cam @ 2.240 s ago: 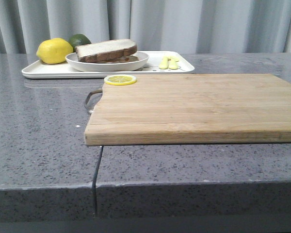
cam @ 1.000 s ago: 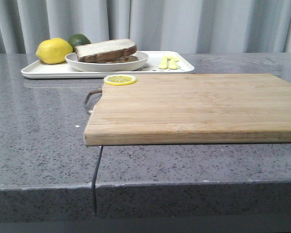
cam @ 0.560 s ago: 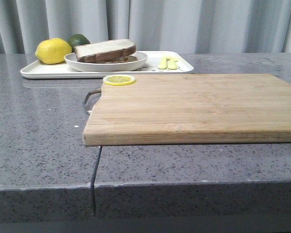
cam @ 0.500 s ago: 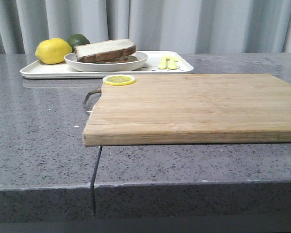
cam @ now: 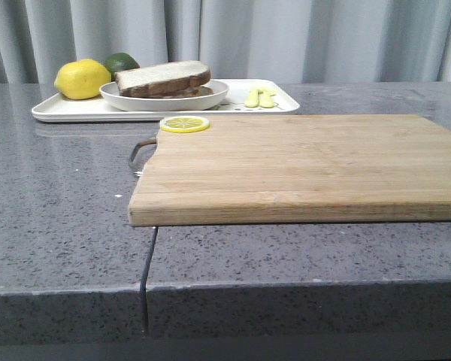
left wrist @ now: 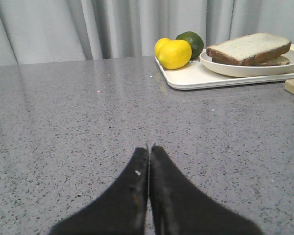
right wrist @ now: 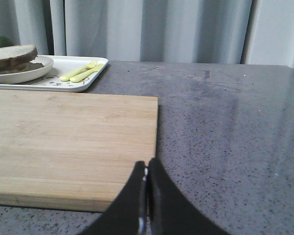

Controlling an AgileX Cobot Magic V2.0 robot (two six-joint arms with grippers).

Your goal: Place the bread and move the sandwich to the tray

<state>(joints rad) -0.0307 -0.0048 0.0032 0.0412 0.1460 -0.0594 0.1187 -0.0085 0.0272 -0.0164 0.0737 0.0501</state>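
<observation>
Sandwich (cam: 164, 79) on plate (cam: 210, 96) sits inside tray (cam: 75, 110), 1 o'clock from left gripper (left wrist: 149, 149); nearer arm. Both grippers, right (right wrist: 147, 164) included, clenched on nothing.

Tray (cam: 68, 110) with plated sandwich (cam: 164, 78) and cutting board (cam: 301, 165) shifted very slightly left in view
</observation>
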